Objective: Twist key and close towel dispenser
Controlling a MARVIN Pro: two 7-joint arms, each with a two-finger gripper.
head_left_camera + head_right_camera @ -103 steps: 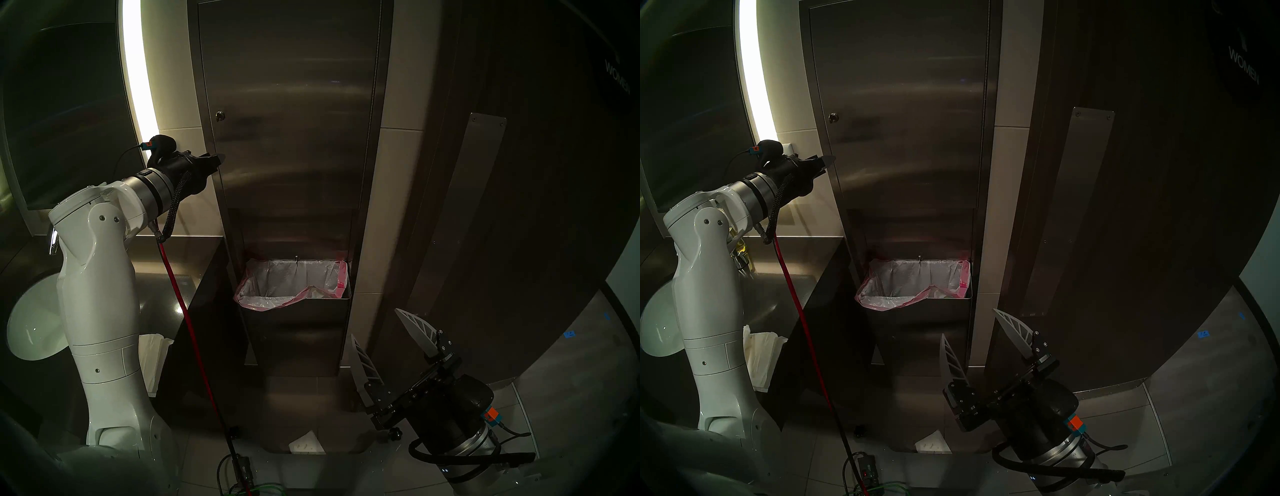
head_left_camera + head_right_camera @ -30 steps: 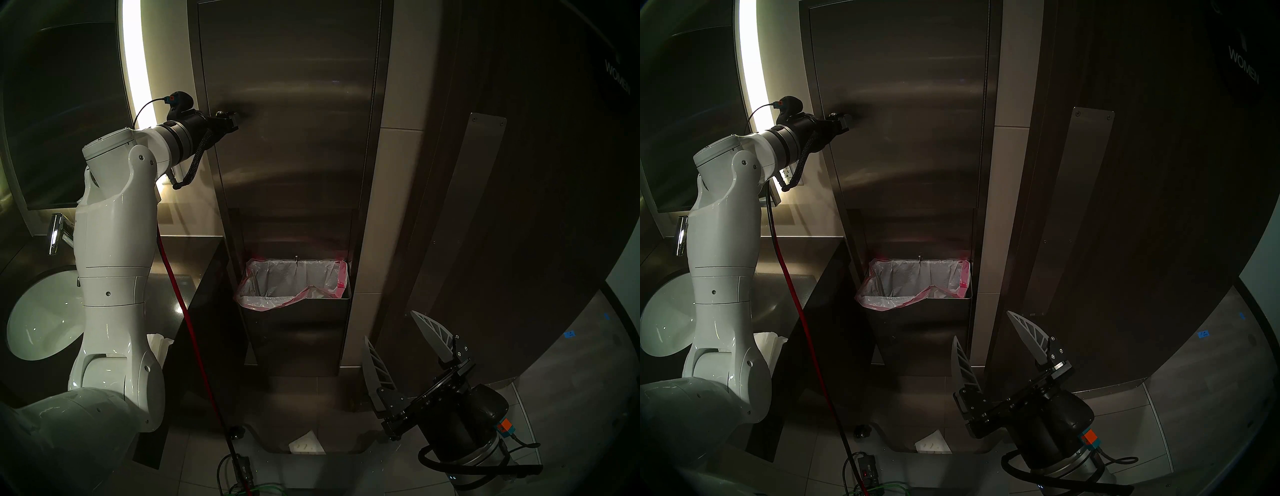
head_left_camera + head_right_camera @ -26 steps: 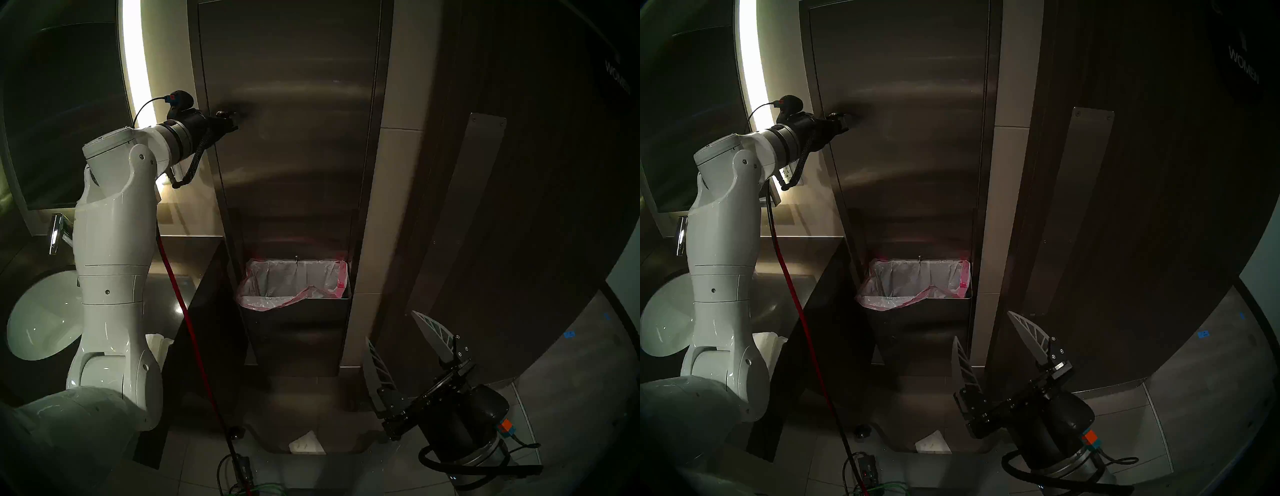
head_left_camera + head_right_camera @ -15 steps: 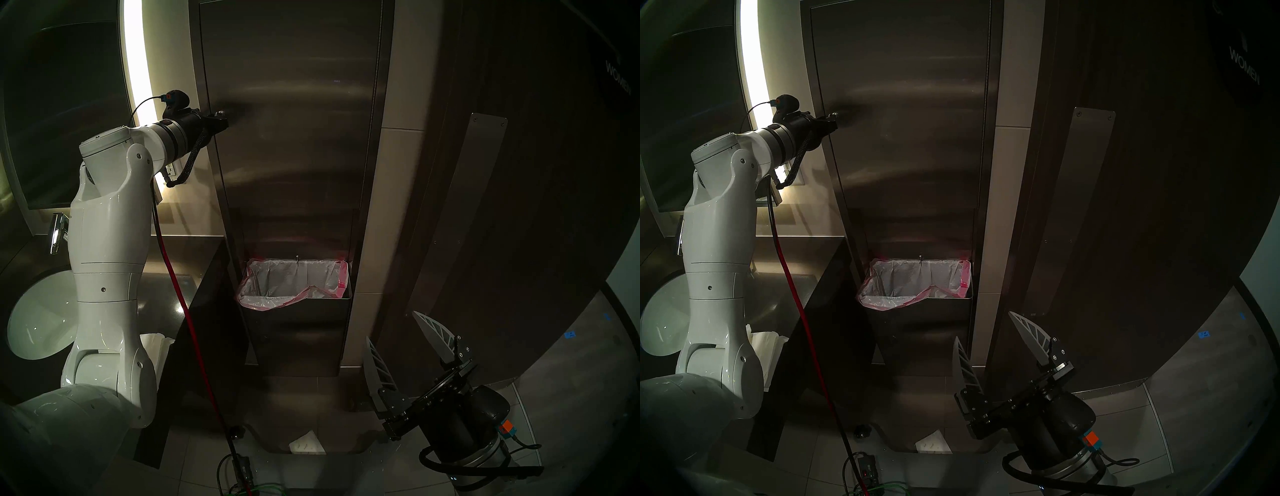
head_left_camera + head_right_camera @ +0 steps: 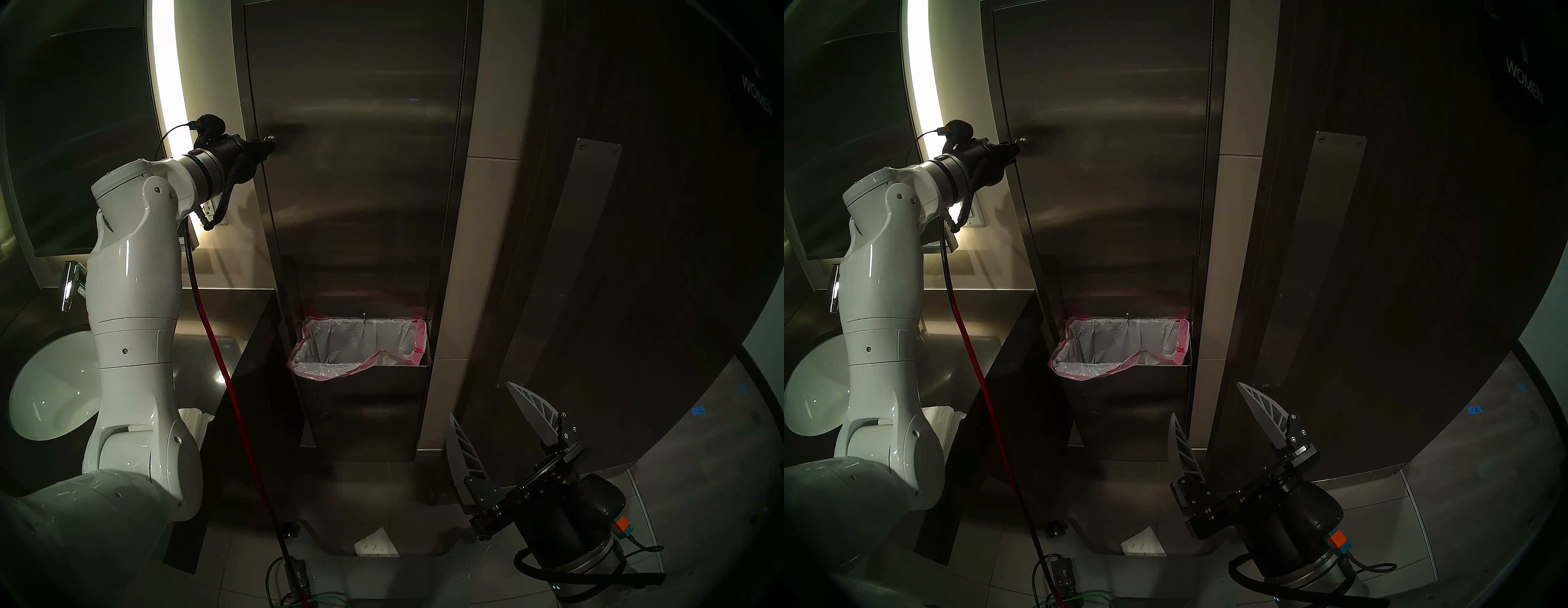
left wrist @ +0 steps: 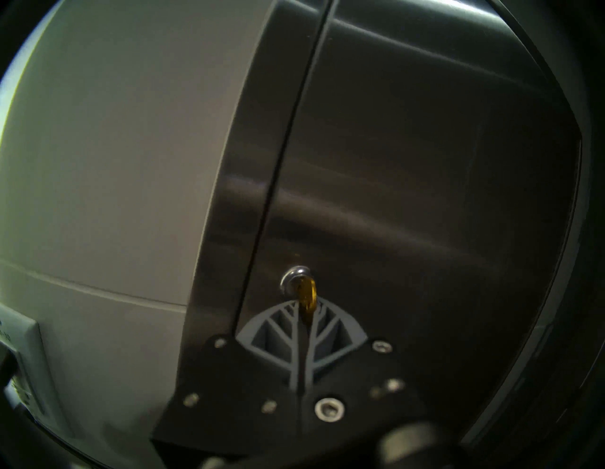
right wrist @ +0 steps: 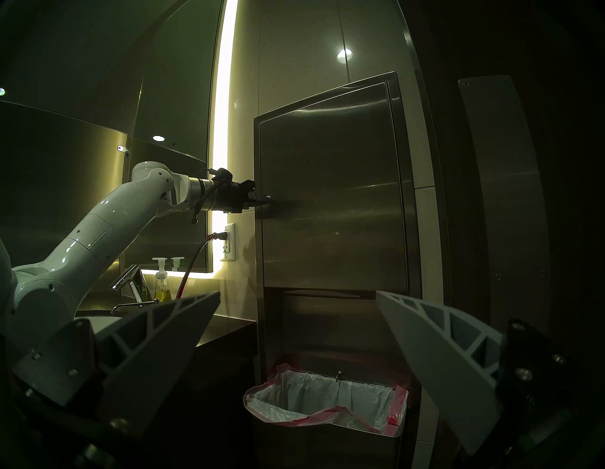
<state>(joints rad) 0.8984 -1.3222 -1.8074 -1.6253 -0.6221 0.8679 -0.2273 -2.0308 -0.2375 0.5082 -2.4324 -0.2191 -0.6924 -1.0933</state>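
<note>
The towel dispenser point(image 5: 360, 148) is a tall brushed steel cabinet, and its long door lies flat against the frame. A round silver lock point(image 6: 293, 278) sits near the door's left edge with a small brass key point(image 6: 309, 291) standing out of it. My left gripper point(image 6: 303, 314) is shut on the key, its two ribbed fingers pressed together around the key's head. The head view shows the left gripper point(image 5: 265, 146) at the lock point(image 5: 270, 139). My right gripper point(image 5: 479, 399) hangs low at the right, open and empty, away from the cabinet.
A pink-rimmed bin liner point(image 5: 360, 348) fills the cabinet's lower bin. The dark wooden door with its steel push plate point(image 5: 572, 254) stands to the right. At left are the dark counter, a white sink point(image 5: 46, 390) and a faucet point(image 5: 70, 284). A red cable point(image 5: 220, 361) hangs from the wall outlet behind my left arm. A white paper point(image 5: 375, 543) lies on the floor.
My left gripper rose from beside the door's lower left edge to the lock. Its open fingers then shut on the key as the wrist drew slightly left. The right arm barely moved.
</note>
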